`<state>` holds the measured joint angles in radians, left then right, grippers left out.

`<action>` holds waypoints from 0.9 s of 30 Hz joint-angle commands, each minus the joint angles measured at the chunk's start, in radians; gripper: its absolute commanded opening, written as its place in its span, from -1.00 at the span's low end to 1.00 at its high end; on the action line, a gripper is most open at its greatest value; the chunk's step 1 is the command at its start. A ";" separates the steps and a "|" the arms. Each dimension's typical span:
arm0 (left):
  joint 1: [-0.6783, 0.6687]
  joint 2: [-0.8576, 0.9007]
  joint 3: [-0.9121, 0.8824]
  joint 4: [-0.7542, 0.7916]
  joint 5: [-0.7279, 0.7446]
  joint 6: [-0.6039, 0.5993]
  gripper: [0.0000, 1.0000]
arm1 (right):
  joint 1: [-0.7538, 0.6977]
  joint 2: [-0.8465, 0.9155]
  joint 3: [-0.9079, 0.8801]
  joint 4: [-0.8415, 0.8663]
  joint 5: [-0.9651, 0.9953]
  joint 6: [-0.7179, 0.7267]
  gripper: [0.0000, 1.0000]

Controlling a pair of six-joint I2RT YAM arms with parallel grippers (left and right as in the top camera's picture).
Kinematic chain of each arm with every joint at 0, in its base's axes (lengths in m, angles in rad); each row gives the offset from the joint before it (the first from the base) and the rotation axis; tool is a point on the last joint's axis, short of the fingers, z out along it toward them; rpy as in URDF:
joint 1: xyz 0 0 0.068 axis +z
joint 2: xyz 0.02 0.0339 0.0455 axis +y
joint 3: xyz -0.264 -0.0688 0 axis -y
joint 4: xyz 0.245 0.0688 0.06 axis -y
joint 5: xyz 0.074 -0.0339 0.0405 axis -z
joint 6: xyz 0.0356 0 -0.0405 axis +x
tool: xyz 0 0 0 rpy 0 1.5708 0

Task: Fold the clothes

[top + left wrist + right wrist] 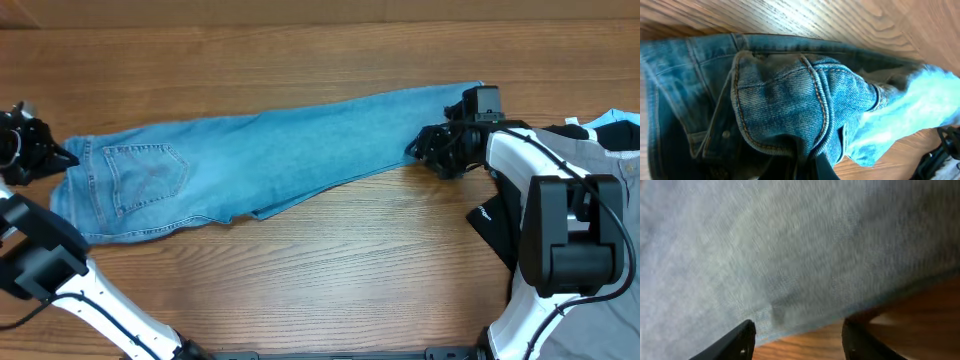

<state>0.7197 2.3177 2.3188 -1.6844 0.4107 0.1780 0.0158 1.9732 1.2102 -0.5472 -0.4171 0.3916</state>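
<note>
The wooden table in the overhead view carries the jeans with their long axis left to right, waist at the left gripper and ankles at the right gripper. The left wrist view shows the bunched waistband, with that gripper clenched on it. In the right wrist view the jaws are spread astride the leg hem, grasping nothing.
</note>
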 commanded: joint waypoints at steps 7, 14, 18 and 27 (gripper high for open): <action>0.016 -0.158 0.027 -0.006 -0.072 -0.055 -0.91 | 0.004 0.104 -0.008 0.038 0.124 0.077 -0.81; 0.014 -0.158 0.002 -0.006 -0.130 -0.086 -0.82 | -0.039 0.104 -0.005 0.029 0.169 0.074 -0.92; 0.010 -0.158 -0.066 -0.006 -0.219 -0.127 -0.74 | -0.056 0.104 -0.005 0.022 0.146 0.073 -0.92; 0.017 -0.158 -0.326 0.138 -0.455 -0.268 -0.13 | -0.057 0.104 -0.005 0.018 0.124 0.073 -0.75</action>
<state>0.7273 2.1838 2.0430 -1.5848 0.0879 0.0010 -0.0322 2.0190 1.2240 -0.5156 -0.3923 0.4675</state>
